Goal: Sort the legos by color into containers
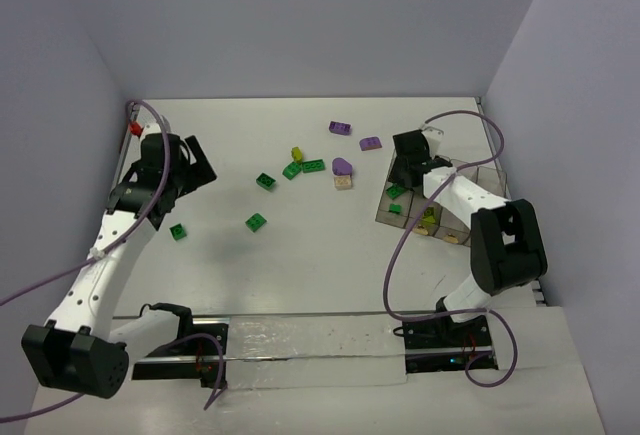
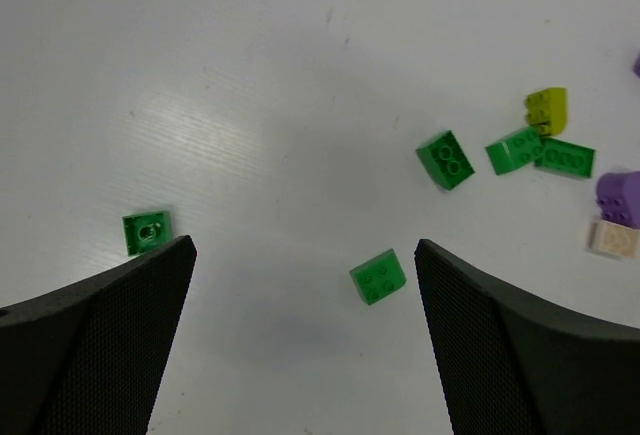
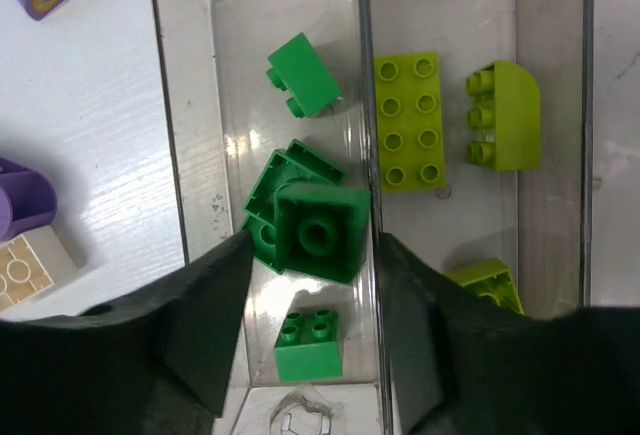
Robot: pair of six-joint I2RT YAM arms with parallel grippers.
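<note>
My right gripper (image 3: 315, 245) hangs over the containers (image 1: 440, 205), jaws open. A dark green lego (image 3: 318, 230) sits hollow side up between them, a gap showing at the left finger. It lies over other green legos (image 3: 303, 75) in one bin (image 3: 190, 105). The bin beside it (image 3: 450, 15) holds yellow-green legos (image 3: 408, 120). My left gripper (image 2: 303, 248) is wide open above the table, nothing in it. A green lego (image 2: 378, 276) lies under it near the right finger, another (image 2: 147, 232) by the left finger.
Loose legos lie mid-table: green ones (image 1: 265, 181) (image 1: 314, 166), a yellow-green one (image 1: 297, 153), purple ones (image 1: 340, 128) (image 1: 371, 143) (image 1: 342, 166) and a tan one (image 1: 343, 182). Walls close in the table on three sides.
</note>
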